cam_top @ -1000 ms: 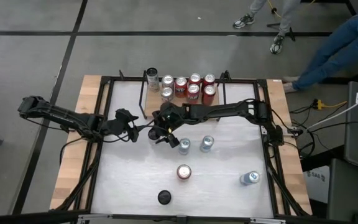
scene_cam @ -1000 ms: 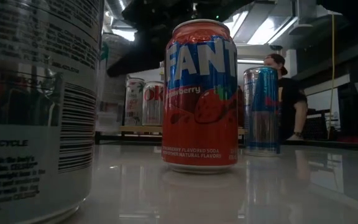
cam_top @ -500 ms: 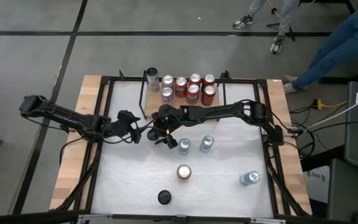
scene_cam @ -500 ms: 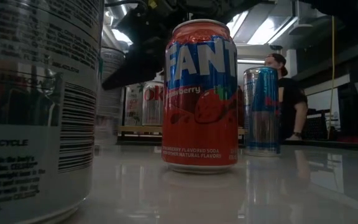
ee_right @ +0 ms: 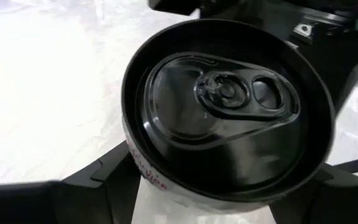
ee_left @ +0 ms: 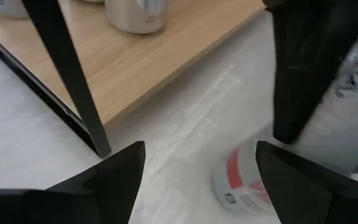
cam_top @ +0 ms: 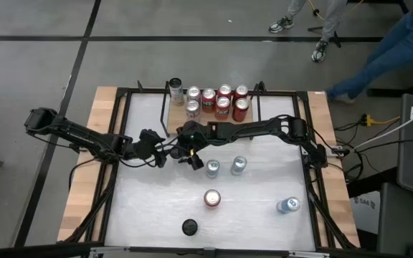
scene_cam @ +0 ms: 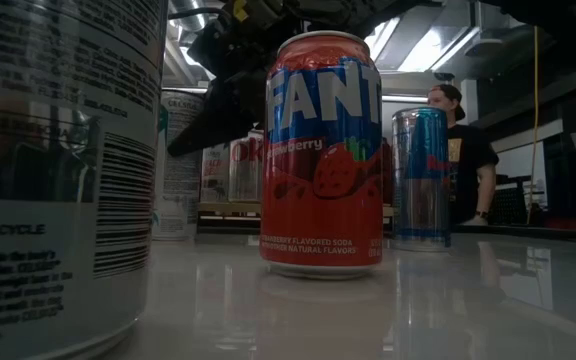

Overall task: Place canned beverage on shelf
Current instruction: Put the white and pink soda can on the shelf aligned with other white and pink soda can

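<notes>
We see right claw (ee_right: 185,186) astride a black-topped can (ee_right: 229,112) (grip unclear) | left claw (ee_left: 194,171) wide, just beside | both on worktop (cam_top: 264,215) near shelf (cam_top: 171,115).

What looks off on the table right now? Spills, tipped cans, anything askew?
Nothing spilled, tipped or dented shows. The loose cans and those on the shelf stand upright. The only oddity is that both arms crowd one black-topped can at mid-table: the right gripper is around it and the left gripper is close beside, open.
</notes>
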Robot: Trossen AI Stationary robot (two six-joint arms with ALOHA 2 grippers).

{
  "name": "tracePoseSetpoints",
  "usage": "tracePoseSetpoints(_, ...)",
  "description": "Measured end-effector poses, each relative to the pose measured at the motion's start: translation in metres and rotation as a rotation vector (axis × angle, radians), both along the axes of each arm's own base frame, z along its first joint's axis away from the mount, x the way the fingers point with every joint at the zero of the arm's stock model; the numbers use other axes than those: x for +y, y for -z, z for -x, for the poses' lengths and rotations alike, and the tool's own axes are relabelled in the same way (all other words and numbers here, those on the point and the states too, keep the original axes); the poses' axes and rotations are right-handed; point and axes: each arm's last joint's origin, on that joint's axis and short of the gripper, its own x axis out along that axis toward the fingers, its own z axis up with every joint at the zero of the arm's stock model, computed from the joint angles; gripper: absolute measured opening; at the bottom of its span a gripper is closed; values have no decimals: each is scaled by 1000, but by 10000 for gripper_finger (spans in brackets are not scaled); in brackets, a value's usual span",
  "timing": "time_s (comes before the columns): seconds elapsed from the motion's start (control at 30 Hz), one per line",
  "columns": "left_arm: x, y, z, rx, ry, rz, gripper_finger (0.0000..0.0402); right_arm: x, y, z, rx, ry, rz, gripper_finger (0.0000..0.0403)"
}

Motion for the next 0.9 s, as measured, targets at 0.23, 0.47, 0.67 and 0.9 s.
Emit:
tracePoseSetpoints(0.23,0,0,0,2,6,5,299,-1,0,0,1,14,11,316)
tracePoseSetpoints(0.47,0,1,0,8,3,0,299,-1,0,0,3,14,12,329)
tracePoseSetpoints(0.67,1,1,2,17,-29,-30,299,-1,0,0,4,14,12,329)
tracePoseSetpoints(0.9,2,-1,1,-6,-66,-59,299,-1,0,0,8,23,0,330)
